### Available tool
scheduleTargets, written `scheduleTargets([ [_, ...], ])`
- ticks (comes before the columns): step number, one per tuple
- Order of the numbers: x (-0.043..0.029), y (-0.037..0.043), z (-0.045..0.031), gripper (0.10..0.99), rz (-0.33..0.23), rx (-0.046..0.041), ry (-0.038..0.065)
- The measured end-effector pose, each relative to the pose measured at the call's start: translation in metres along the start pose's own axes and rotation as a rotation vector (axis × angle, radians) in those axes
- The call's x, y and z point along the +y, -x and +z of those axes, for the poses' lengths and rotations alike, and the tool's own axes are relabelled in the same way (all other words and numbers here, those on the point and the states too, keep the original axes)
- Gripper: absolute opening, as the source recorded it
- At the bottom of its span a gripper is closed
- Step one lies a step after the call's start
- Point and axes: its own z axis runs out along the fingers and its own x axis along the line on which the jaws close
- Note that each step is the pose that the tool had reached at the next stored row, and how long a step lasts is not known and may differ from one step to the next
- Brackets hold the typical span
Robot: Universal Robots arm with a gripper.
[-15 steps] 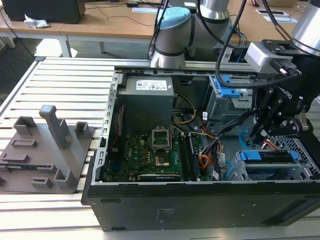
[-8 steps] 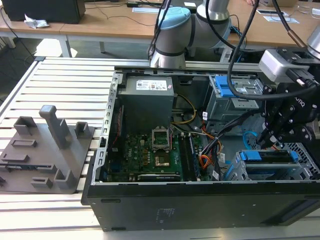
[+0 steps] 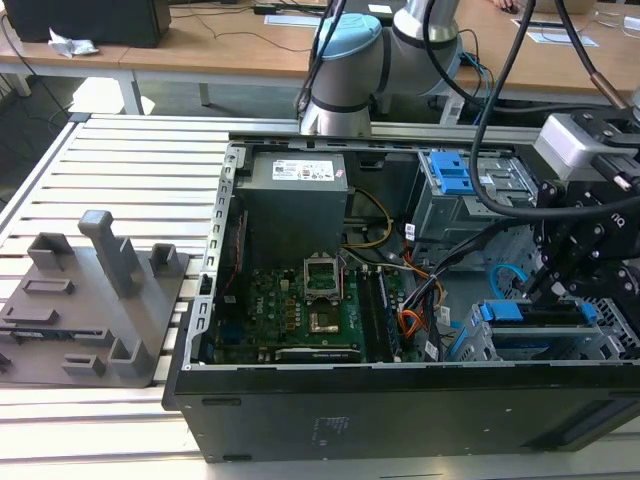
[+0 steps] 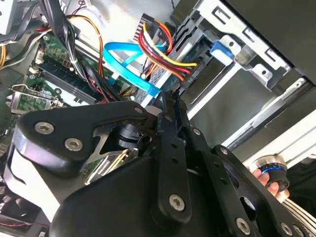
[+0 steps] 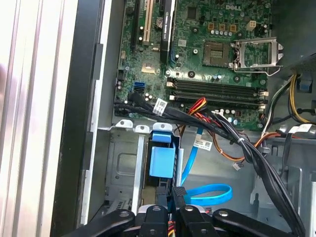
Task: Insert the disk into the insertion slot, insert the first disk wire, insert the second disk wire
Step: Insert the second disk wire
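The disk [image 3: 535, 313], framed in its blue caddy, is seated in the insertion slot [image 3: 500, 345], the grey perforated cage at the near corner of the case on the exterior view's right. Judge the first step complete: the caddy sits level with the cage rim and nothing holds it.

The hand [image 4: 170, 101] stands directly over the rear of the disk. In both wrist views its fingers [image 5: 177, 197] are drawn together to a narrow gap, and they appear to pinch a small dark connector at the tip. You cannot confirm the connector's outline; it is largely hidden by the fingers themselves.

The step in hand is therefore wire insertion, most likely the first disk wire. The multicoloured power cable [image 4: 160, 49] runs to a point just beyond the fingertips, and the blue data cable [image 5: 210, 193] loops round to the fingertips, its end held between them.

Note that a wire must be aligned squarely with its port on the disk's rear edge before it is pressed home. Keep the approach straight; a tilted plug will bind.

Watch the surrounding black cable bundle [image 5: 256, 158], which crosses near the working area and could snag. The motherboard [image 3: 310, 305] lies well apart towards the exterior view's left.
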Motion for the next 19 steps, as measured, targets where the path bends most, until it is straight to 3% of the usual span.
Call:
scheduleTargets([
  [15, -0.0079, -0.0012, 0.0051, 0.161, 0.028, -0.005, 0.002],
  [19, -0.0079, -0.0049, 0.0075, 0.161, 0.029, -0.0053, 0.002],
])
